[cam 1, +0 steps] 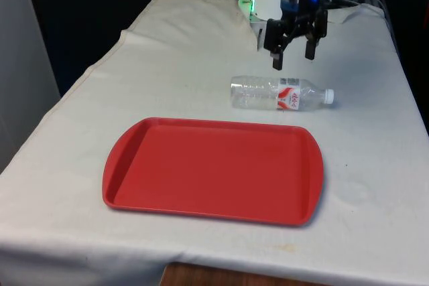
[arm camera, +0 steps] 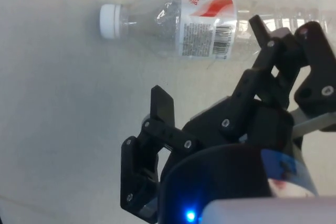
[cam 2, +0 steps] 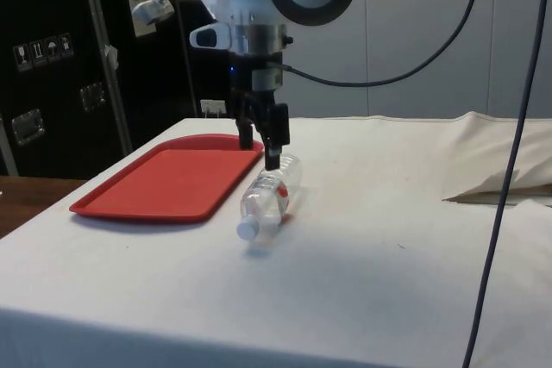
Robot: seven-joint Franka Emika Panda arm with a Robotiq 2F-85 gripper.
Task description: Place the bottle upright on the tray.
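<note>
I see a clear plastic bottle (cam 1: pixel 281 94) lying on its side on the white tablecloth (cam 1: pixel 375 165); its white cap (cam 1: pixel 328 96) points to three o'clock in the front view, and a red and white label (cam 1: pixel 289 95) wraps the body near the neck. My black gripper (cam 1: pixel 293 59) hangs in the air at the bottle's twelve o'clock, fingers spread apart and holding nothing; it does not touch the bottle. A red tray (cam 1: pixel 213 169) rests at the bottle's six o'clock, just apart from it, nothing on it; in the side view the bottle lies just beside the tray's corner.
</note>
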